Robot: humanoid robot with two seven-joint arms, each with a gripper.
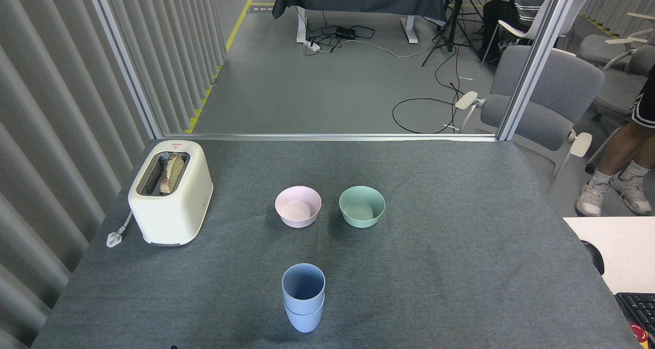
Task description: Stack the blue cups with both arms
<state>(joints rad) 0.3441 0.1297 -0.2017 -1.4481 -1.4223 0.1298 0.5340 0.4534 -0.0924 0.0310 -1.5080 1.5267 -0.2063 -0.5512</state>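
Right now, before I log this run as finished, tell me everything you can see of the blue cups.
The blue cups are two matte pale-blue handleless tumblers, plastic by the look, one nested inside the other with its rim standing above the lower cup's rim. The stack stands upright, mouth open and empty, on the grey table near its front edge, nearer than the two bowls. Nothing else touches it; no gripper is in view.

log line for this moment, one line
blue cups: nested, upright, near table edge | grippers: out of view | pink bowl, green bowl: untouched
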